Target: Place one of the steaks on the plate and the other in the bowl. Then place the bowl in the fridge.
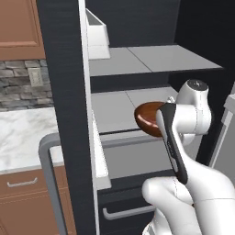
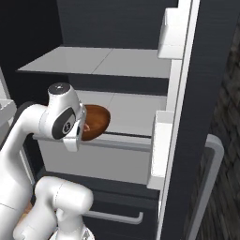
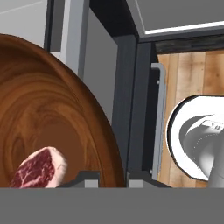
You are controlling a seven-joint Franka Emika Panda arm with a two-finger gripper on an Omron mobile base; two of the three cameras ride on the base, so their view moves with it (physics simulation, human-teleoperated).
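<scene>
Hand (image 3: 107, 177) clamped shut on the rim of the bowl (image 1: 148, 117), which hangs tilted at the front edge of the lower shelf (image 1: 114, 108) inside the open fridge (image 2: 206, 70), with one steak (image 3: 39, 168) lying in the bowl.

You have one bowl (image 3: 48, 109), one steak (image 3: 38, 168) inside it, one fridge (image 1: 64, 92) with two grey shelves (image 1: 147, 59), two drawer handles (image 1: 124, 212), and one bench (image 1: 23, 133).
</scene>
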